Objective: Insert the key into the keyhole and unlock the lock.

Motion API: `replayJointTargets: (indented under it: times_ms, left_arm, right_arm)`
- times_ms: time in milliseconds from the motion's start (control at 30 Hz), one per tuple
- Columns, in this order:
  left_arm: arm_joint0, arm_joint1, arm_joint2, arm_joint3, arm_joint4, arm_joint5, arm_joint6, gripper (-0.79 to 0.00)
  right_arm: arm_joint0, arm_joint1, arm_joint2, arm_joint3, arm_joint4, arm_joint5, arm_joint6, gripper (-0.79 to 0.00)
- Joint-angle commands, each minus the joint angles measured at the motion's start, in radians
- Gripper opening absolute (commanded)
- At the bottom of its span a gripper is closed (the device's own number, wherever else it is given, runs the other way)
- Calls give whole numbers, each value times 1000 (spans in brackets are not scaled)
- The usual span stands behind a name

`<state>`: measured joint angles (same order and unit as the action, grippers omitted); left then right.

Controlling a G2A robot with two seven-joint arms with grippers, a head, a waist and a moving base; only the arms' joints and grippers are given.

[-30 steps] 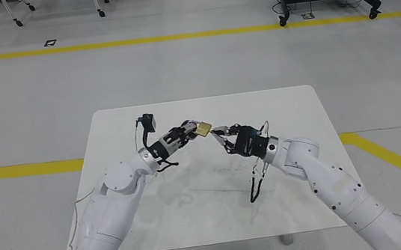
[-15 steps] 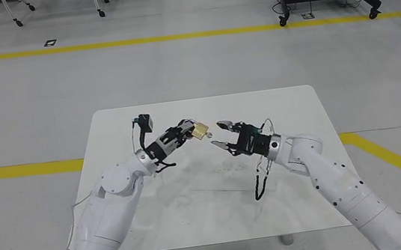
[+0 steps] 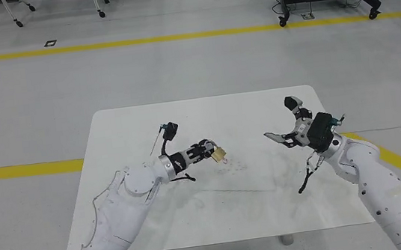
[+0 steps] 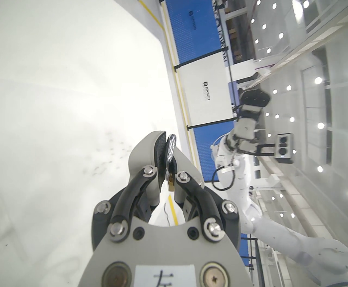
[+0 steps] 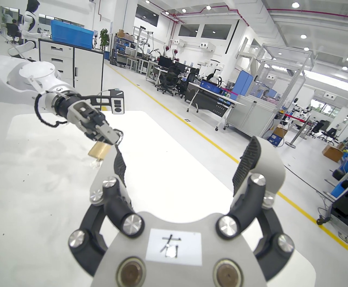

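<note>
Since a second ago my right claw [image 3: 278, 119] has backed off to the right, well apart from the lock [image 3: 220, 154], and my left claw [image 3: 211, 151] has sunk nearer over the table [image 3: 271, 207]. Right stands spread wide, empty. Left is clamped on the shackle, the brass body hanging below. What may be the key [image 5: 95, 164] shows just under it; I cannot tell. Best, I judge, to hold the lock steady and test the shackle before releasing.
</note>
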<state>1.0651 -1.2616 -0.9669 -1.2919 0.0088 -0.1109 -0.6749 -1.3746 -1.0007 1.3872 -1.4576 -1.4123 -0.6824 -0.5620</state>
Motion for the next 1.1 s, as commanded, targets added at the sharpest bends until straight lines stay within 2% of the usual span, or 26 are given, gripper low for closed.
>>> replayJointTargets:
  times_ms: [0,33,67,133,200,267,300,367,400,433,600,767,900,1000,1067]
  left_arm:
    - [-23,-2,33,17,109,29,19,-785]
    - [-32,-5,51,24,150,49,22,-785]
    - [-36,-8,62,28,164,60,28,-690]
    - [-45,-14,78,42,169,77,25,-748]
    - [-57,-18,93,57,185,92,12,-748]
    - [-68,-21,104,68,194,108,-1,-640]
    - [-73,-22,109,73,202,119,-11,-579]
    - [-82,-25,115,80,214,145,-22,-348]
    - [-85,-25,118,81,218,155,-32,-102]
    - [-90,-25,117,82,230,166,-30,0]
    - [-89,-13,24,81,161,170,7,0]
    - [-30,13,-104,10,36,46,-21,0]
    - [32,31,-138,-85,163,-81,54,0]
    - [92,41,-156,-167,274,-227,166,0]
    - [128,48,-169,-203,355,-291,230,0]
  right_arm:
    - [1,0,-2,0,0,0,0,0]
    - [1,0,-2,0,0,0,0,0]
    - [1,0,-2,0,0,0,0,0]
    - [1,0,-2,0,0,0,0,0]
    - [1,0,-2,0,0,0,0,0]
    - [1,0,-2,0,0,0,0,0]
    - [1,0,-2,0,0,0,0,0]
    - [1,0,-2,0,0,0,0,0]
    - [1,0,-2,0,0,0,0,0]
    - [1,0,-2,0,0,0,0,0]
    - [1,0,-2,0,0,0,0,0]
    - [1,0,-2,0,0,0,0,0]
    - [1,0,-2,0,0,0,0,0]
    - [-4,-6,-8,0,62,22,20,0]
    - [1,-7,5,6,97,27,21,0]
